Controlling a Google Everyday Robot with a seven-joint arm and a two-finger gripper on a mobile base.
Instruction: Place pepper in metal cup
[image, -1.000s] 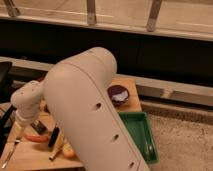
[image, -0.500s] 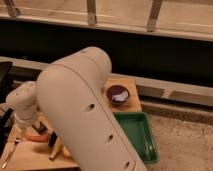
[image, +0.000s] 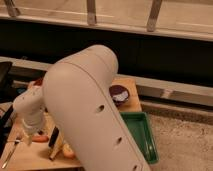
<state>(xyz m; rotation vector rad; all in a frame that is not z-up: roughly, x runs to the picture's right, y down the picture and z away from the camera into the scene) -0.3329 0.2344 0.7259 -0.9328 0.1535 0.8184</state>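
**Pepper not yet picked up; the whole placing is left to do**

At the left of the pale wooden table (image: 30, 161), the white two-finger gripper (image: 28, 131) is seen low over the surface, just beside the small slim red-orange pepper (image: 41, 138), which lies flat on the wood. How far the gripper is open cannot be told, and no hold on anything can be made out. The middle of the table is hidden by the broad white robot arm (image: 90, 110). To its right stands a dark round vessel with a pale glint (image: 120, 94). Whether this is the metal cup cannot be told. Grasping, carrying and releasing are judged to remain.
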